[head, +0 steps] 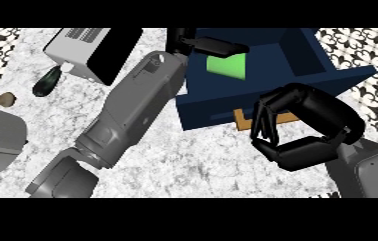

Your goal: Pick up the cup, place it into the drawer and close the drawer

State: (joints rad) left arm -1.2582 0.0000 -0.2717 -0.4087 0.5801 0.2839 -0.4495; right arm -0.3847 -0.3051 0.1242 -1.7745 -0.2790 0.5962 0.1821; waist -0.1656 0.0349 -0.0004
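Observation:
The green cup [227, 67] sits inside the open dark blue drawer [310, 55] at the upper right. My left forearm runs diagonally up from the lower left. Its left hand [210, 45] hovers at the cup's far edge, with straight fingers stretched across the cup's top and not wrapped round it. Whether they touch the cup is unclear. My right hand [306, 127] is in front of the drawer's front panel, fingers curled with nothing inside them. It partly covers the orange handle [246, 119].
A white and black appliance [92, 50] stands at the upper left. Beside it lie a dark green object [48, 81] and a small brown one [6, 99]. A grey object [11, 137] shows at the left edge. Marbled counter spreads below the drawer.

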